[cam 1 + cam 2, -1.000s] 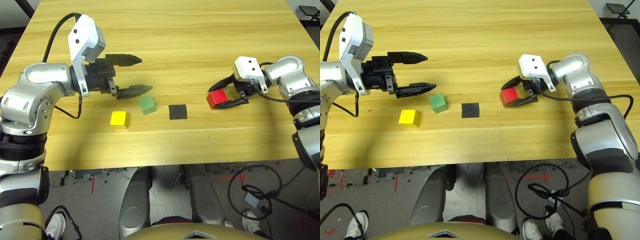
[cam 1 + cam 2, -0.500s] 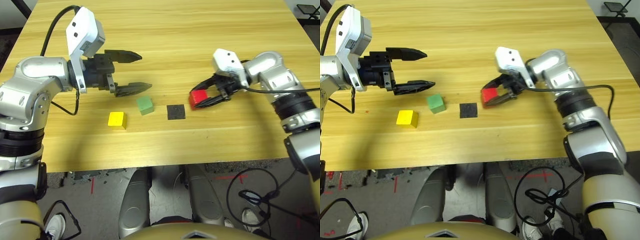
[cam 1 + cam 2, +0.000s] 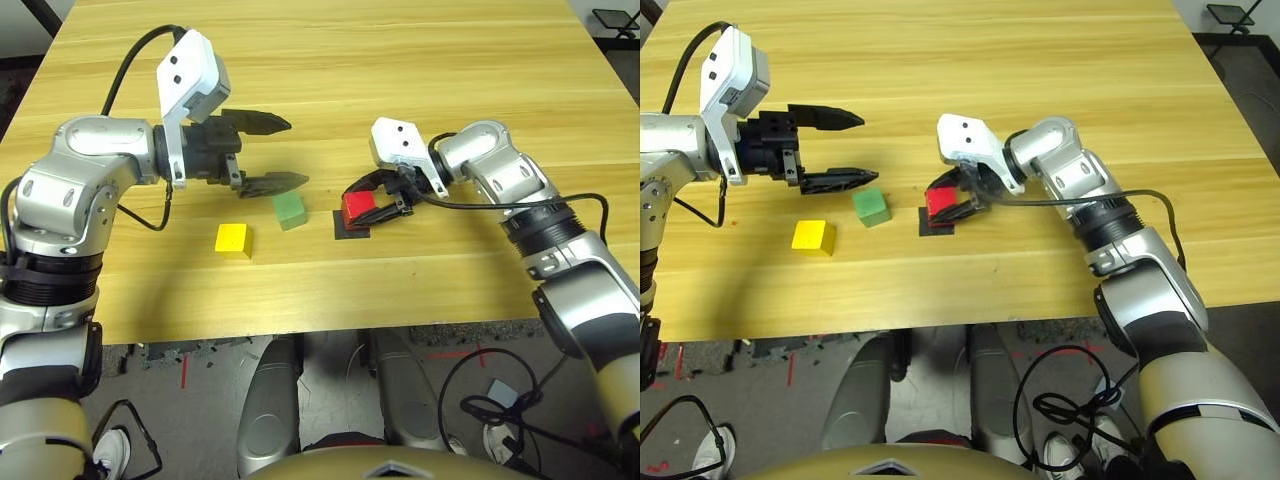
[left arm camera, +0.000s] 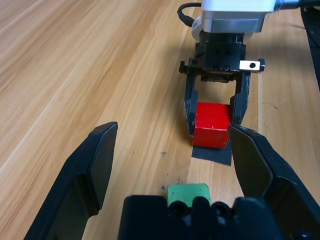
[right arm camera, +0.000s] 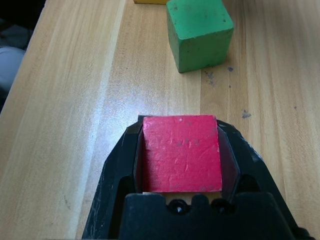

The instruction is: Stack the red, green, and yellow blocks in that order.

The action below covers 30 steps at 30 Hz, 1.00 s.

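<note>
I have the right tool [image 5: 181,155] pinching the red block [image 5: 182,154] between its two fingers, over the black square patch [image 3: 343,232]. From my head cameras that forearm [image 3: 540,220] slants in from the right, the tool at its end pointing across toward my left side, low to the table [image 3: 300,290].

My left arm [image 3: 75,190] reaches forward along the left side, bends, and turns its tool [image 3: 268,154] inward, so the two tools point toward each other. The left one is spread wide with nothing between its fingers. The green block [image 3: 290,210] sits on the table near its lower fingertip, between the red block and the yellow block [image 3: 234,240], which also rests on the table.
</note>
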Each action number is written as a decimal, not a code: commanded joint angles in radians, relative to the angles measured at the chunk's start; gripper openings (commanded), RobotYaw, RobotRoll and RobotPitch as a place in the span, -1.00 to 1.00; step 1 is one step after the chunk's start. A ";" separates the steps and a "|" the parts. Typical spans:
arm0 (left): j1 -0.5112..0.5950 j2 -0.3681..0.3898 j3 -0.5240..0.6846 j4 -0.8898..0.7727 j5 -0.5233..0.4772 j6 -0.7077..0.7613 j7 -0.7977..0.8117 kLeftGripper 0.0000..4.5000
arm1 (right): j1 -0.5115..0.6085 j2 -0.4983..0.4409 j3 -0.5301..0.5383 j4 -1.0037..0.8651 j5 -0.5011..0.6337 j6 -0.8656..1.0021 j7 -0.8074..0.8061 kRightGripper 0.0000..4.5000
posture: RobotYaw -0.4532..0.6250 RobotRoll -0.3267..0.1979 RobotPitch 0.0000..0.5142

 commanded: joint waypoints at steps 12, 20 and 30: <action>0.024 0.024 -0.030 -0.014 0.025 0.010 -0.031 1.00 | 0.061 -0.009 -0.005 -0.092 -0.010 0.072 0.017 0.07 | 0.48 0.07 0.12; 0.017 0.057 -0.100 -0.034 0.072 0.040 -0.055 1.00 | 0.028 -0.052 -0.101 -0.079 0.062 0.128 0.055 0.97 | 0.42 0.10 0.07; -0.023 0.076 -0.188 -0.083 0.106 0.155 -0.068 1.00 | -0.087 -0.218 -0.227 0.151 0.043 0.045 0.087 0.97 | 0.29 0.12 0.03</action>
